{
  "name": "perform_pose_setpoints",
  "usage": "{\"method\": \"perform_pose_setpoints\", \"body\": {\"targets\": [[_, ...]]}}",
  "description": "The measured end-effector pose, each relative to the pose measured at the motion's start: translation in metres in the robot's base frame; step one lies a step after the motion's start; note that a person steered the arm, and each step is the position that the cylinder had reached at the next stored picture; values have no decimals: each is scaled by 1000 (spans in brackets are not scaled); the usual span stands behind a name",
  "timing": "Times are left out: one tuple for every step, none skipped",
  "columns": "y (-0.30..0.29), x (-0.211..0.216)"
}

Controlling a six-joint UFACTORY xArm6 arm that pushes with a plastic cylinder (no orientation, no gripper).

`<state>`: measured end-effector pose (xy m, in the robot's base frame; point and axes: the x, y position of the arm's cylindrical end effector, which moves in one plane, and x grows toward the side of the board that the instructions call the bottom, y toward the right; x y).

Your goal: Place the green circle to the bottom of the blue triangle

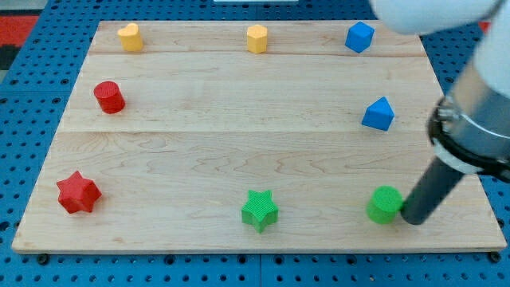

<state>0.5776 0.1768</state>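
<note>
Green circle sits low on the bench, near the view's bottom right corner, and my tip is pressed against its right side, touching or as near to touching as the view lets me judge. The rod rises from the tip up and to the view's right into the arm's dark collar and white body. There is no gripper on this arm, so nothing is clenched or released; the rod simply rests beside the block.

Blue triangle stands above my tip and a little to its left, well apart from it, with bare wood between it and the green circle. The circle lies almost straight below the triangle.

Green star is to the left of my tip at about the same height in the view, well apart from the circle. Red star lies far to the left of my tip, near the bench's left edge. Red cylinder is far to the left and higher up. Along the view's top, far above my tip, stand three blocks: a yellow heart-like block at far left, a yellow hexagon-like block nearer the middle, and a blue cube-like block, above my tip and slightly left.
</note>
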Motion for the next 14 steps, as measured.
{"method": "perform_pose_setpoints", "body": {"targets": [[-11,-6],[9,-1],[8,19],[-5,29],[-33,29],[-46,29],[-49,29],[-53,29],[-57,29],[-58,29],[-62,29],[-63,29],[-63,29],[-75,29]]}}
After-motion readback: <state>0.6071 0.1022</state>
